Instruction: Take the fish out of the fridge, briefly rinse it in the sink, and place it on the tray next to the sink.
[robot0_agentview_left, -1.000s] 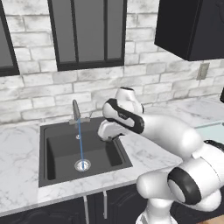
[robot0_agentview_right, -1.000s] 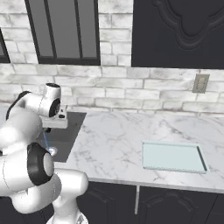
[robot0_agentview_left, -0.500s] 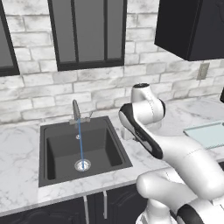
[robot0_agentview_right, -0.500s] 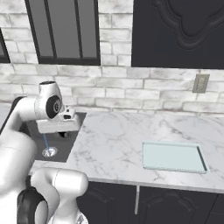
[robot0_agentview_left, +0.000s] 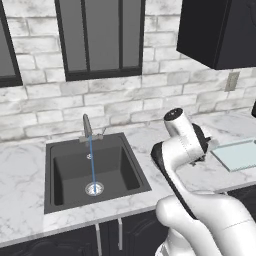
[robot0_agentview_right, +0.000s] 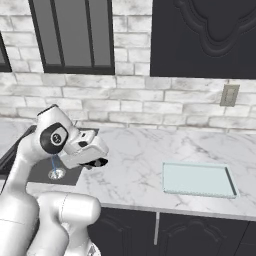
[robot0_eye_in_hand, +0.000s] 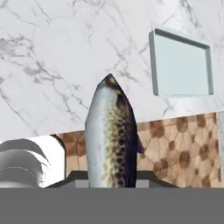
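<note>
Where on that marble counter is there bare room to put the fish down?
The widest bare stretch of counter lies between the sink and the tray. The tray itself has nothing on it. A narrower bare strip runs behind the tray up to the brick wall. The gripper, shut on the fish, hangs over the counter beside the sink.

Setting: rendered home kitchen. Evidence: white marble counter (robot0_agentview_right: 145, 165), black sink (robot0_agentview_left: 92, 172) inset with steel tap (robot0_agentview_left: 87, 126) running water, whitewashed brick backsplash (robot0_agentview_left: 150, 95), dark-framed window (robot0_agentview_left: 100, 37), black wall cabinet (robot0_agentview_left: 220, 30), wall outlet (robot0_agentview_right: 229, 95), patterned tile floor (robot0_eye_in_hand: 183, 140).
</note>
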